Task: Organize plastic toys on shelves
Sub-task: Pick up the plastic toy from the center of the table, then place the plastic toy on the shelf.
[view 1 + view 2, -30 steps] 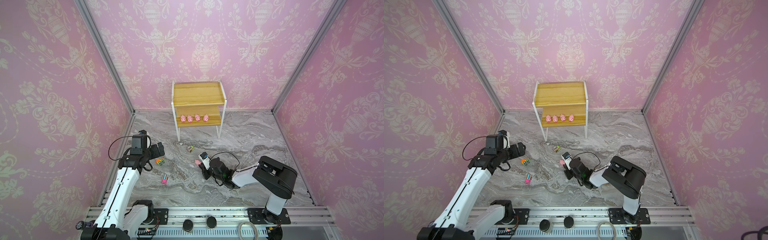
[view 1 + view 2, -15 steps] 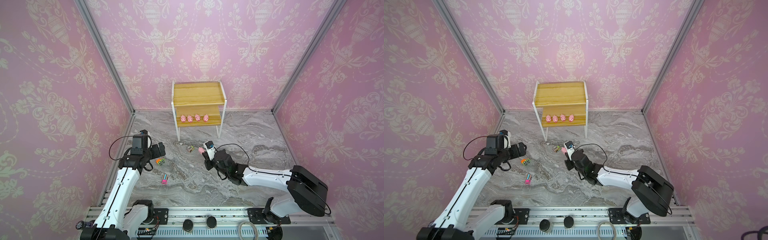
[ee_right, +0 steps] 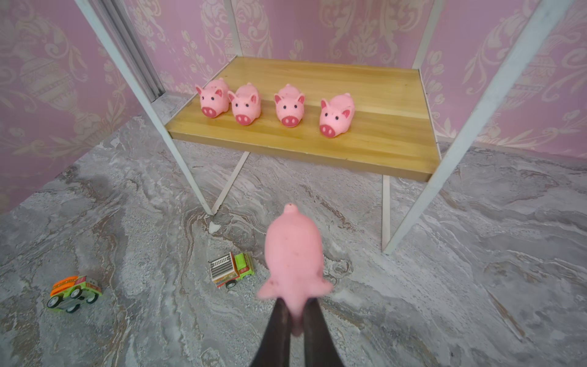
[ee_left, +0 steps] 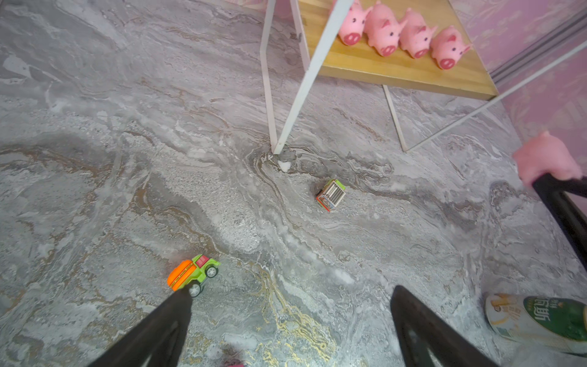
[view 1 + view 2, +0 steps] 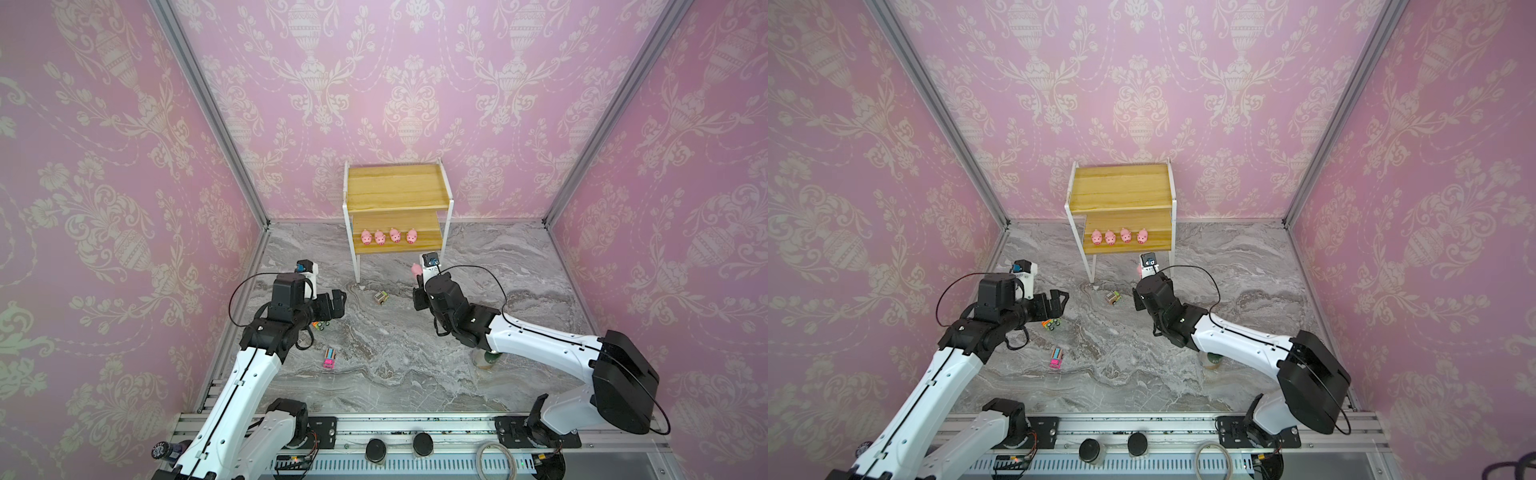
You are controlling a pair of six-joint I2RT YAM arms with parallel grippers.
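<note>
Pig (image 3: 293,254), long axis pointing toward shelves (image 3: 381,133)

In both top views the left arm (image 5: 249,374) rises from the lower left of the frame and bends at the elbow. The left gripper (image 5: 332,307) points toward the centre with its jaws spread wide. The right arm (image 5: 540,338) reaches from the lower right toward the middle, raised and bent at the elbow. In the right wrist view the right gripper (image 3: 297,306) is pinched tight on the snout of a pink pig (image 3: 293,254).
</note>
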